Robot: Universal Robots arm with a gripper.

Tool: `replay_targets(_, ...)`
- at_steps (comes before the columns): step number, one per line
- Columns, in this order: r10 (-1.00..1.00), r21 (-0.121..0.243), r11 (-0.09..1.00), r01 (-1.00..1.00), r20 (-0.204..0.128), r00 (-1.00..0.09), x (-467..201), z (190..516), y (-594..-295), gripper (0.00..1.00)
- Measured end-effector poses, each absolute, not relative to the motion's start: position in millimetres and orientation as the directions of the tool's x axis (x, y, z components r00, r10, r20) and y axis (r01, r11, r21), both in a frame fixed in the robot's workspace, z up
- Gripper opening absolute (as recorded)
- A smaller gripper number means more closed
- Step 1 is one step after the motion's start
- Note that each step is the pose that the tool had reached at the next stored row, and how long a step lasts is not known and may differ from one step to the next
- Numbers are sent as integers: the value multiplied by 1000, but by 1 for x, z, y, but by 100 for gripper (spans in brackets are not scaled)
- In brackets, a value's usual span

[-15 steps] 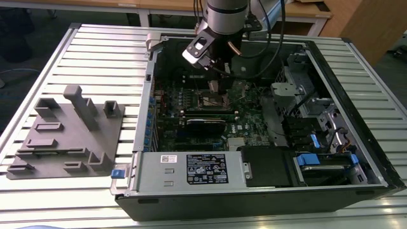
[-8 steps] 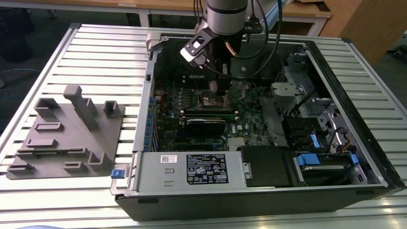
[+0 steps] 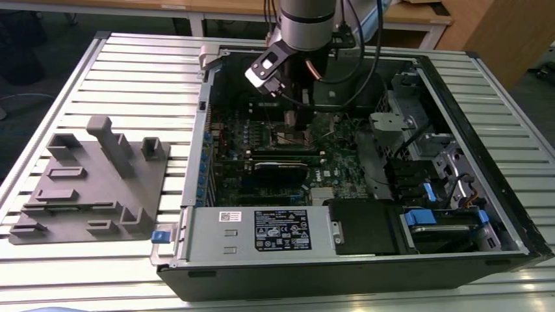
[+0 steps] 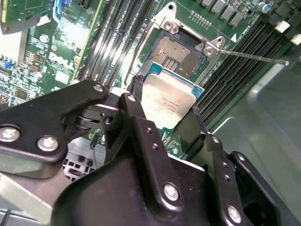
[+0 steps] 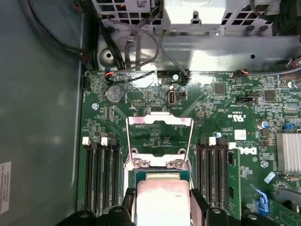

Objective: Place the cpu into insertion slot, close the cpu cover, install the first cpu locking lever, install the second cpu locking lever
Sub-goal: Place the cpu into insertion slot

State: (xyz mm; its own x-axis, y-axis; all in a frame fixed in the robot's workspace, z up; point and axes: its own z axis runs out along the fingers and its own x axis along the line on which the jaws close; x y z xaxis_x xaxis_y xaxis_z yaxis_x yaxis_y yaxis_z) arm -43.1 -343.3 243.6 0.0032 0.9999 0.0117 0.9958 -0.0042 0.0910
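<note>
- The arm (image 3: pixel 308 26) reaches down into the open computer case (image 3: pixel 485 130), which lies on its side on the slatted table (image 3: pixel 130 65).
- The gripper (image 4: pixel 165 109) is pinching the cpu (image 4: pixel 164 96). One black finger (image 4: pixel 135 89) presses on one edge and the other on the opposite edge, with the chip's silvery top facing up.
- The cpu hangs just over the green circuit board (image 5: pixel 225 103), close to the insertion slot (image 4: pixel 179 54) but not seated in it. In the second wrist view the slot's dark centre is bare inside its silver rim.
- The cpu cover (image 5: pixel 160 121) is swung open, and its thin silver frame lies back past the hinge, away from the chip.
- A thin metal lever (image 4: pixel 249 56) sticks out sideways from one corner of the slot, unlatched.
- Long black memory slots (image 5: pixel 101 174) run along both sides of the slot.
- On the exterior view's left, a grey plastic holder (image 3: pixel 87 188) sits on the table, right beside the case.
</note>
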Motion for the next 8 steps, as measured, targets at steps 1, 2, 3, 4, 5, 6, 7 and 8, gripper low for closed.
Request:
replay_targets(1,1000,91,0,996,12,-1,-44,243,-343,54)
replay_targets(2,1000,92,5,996,12,-6,-44,241,-343,54)
replay_targets(3,1000,92,12,996,13,-13,-44,240,-343,54)
replay_targets(4,1000,92,17,996,14,-18,-45,239,-343,54)
replay_targets(5,1000,93,22,995,15,-23,-45,238,-343,54)
replay_targets(6,1000,93,25,995,15,-26,-45,236,-343,54)
replay_targets(7,1000,93,26,995,15,-27,-46,236,-343,54)
replay_targets(8,1000,93,26,995,15,-27,-46,235,-343,54)
